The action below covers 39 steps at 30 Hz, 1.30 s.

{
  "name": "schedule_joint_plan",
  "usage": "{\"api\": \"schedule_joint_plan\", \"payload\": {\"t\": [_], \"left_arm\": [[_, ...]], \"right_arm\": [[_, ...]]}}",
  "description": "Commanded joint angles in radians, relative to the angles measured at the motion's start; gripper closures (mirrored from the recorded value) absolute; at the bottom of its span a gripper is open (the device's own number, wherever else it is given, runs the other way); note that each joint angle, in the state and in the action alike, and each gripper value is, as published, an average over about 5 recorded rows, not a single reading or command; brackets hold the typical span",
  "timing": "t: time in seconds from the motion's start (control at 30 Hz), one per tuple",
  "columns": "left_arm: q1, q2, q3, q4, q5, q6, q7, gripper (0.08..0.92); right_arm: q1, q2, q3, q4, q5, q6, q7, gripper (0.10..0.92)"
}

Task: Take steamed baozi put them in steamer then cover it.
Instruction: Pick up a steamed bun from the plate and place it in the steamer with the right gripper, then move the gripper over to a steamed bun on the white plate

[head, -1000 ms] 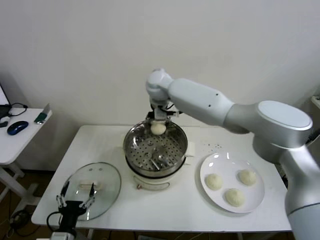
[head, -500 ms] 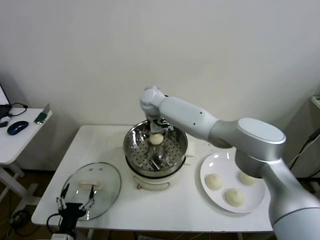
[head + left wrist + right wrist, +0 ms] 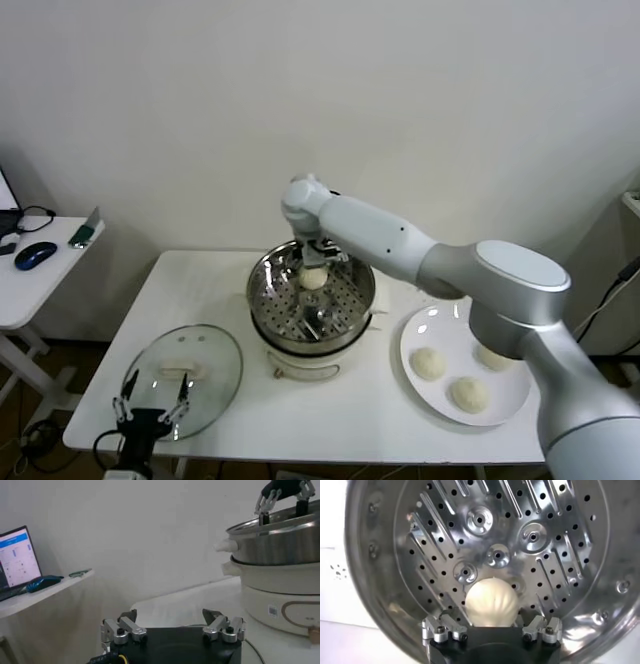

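The right gripper (image 3: 314,262) hangs inside the far side of the round shiny steel steamer basket (image 3: 268,300), which sits on its cream-white pot base at the middle of the white table (image 3: 200,290). Its jaws stand spread apart, and a small round cream-white steamed bun (image 3: 492,603) lies between them on the perforated floor, touching neither finger as far as the right wrist view shows. So this bun looks set down and let go.

Three more cream-white buns (image 3: 428,363) wait on the flat white plate (image 3: 415,330) to the right of the steamer. They look soft and light, with a smooth skin that would dent or tear under a hard squeeze. I would take each one across its widest part from above, closing only until it stops slipping, and lower it right onto the steel before letting go, placing it beside the first and not on top.

The round clear glass lid (image 3: 215,385) with its metal rim lies flat on the near left of the table, its cream-white bar handle (image 3: 178,371) facing up. It looks heavier, stiff, breakable and slick on the glass, so the bar handle is the only sensible hold, gripped across its narrow side. The left gripper (image 3: 150,412) hovers at the near edge of that lid with its fingers open, holding nothing.
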Motion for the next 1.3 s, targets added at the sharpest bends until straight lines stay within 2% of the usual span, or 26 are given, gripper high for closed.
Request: {"api": "schedule_joint_plan", "payload": {"t": [0.03,0.13,0.27,0.47,0.6,0.77,0.93,1.3], "left_arm": [[0.001,-0.002,0.004,-0.006,-0.012,0.008,0.001,0.177],[0.005,-0.002,0.006,-0.022,-0.019,0.018,0.003,0.177],[0.004,0.001,0.004,-0.041,-0.018,0.026,0.004,0.177],[0.007,0.001,0.004,-0.044,-0.011,0.022,0.005,0.177],[0.011,0.002,0.0,-0.042,-0.013,0.019,0.005,0.177],[0.013,0.0,0.001,-0.041,-0.013,0.017,0.004,0.177],[0.015,-0.003,0.004,-0.044,-0.007,0.018,0.004,0.177],[0.037,-0.005,-0.005,-0.045,-0.005,0.009,0.0,0.177]], "right_arm": [[0.138,-0.105,-0.056,0.059,0.311,-0.099,-0.05,0.203],[0.226,-0.181,-0.151,0.11,0.503,-0.23,0.004,0.203],[0.363,-0.327,-0.353,0.219,0.771,-0.498,0.15,0.203],[0.434,-0.533,-0.45,0.357,1.087,-0.879,0.16,0.203],[0.424,-0.669,-0.484,0.462,1.212,-1.003,0.178,0.203],[0.356,-0.812,-0.494,0.552,1.235,-1.077,0.209,0.203],[0.178,-0.905,-0.397,0.573,1.173,-1.13,0.213,0.203],[-0.084,-0.928,-0.288,0.555,0.981,-1.107,0.168,0.203]]}}
